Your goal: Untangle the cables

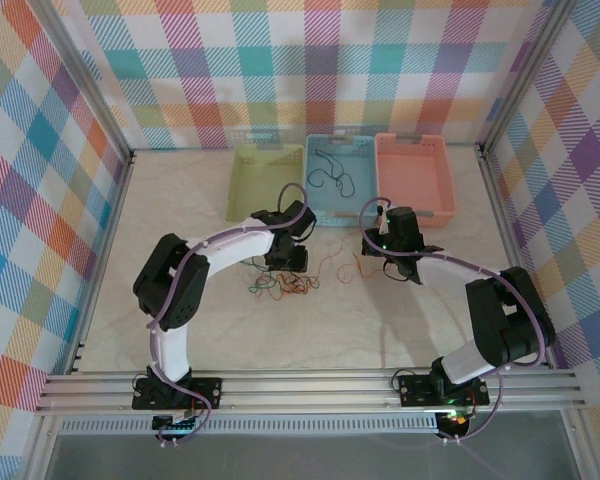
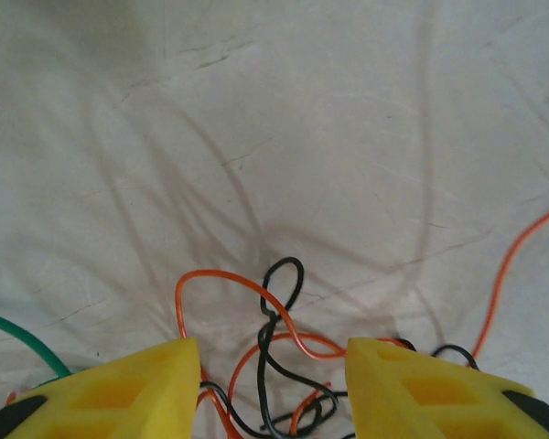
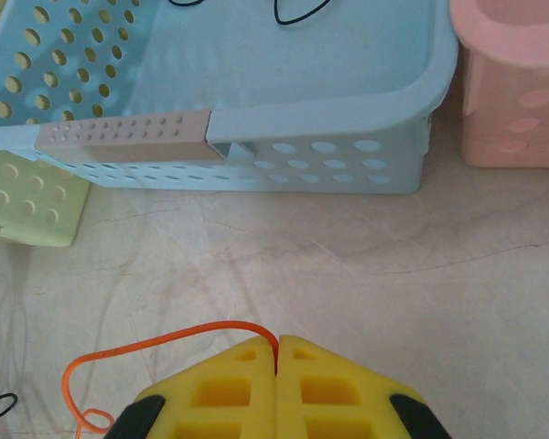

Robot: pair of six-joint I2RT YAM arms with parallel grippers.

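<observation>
The cables (image 1: 280, 283) lie tangled, orange, green and black, on the table (image 1: 400, 330) before the blue basket (image 1: 342, 215) (more black strands (image 1: 330, 172) rest inside it). The left gripper (image 2: 270, 352) hangs over the tangle with its yellow fingers (image 2: 128, 393) spread, nothing pinched; the right gripper (image 3: 276, 346) is clenched on one orange cable (image 3: 165, 340) near that basket.

1. No legible text, label, brand, number or sign anywhere.
</observation>
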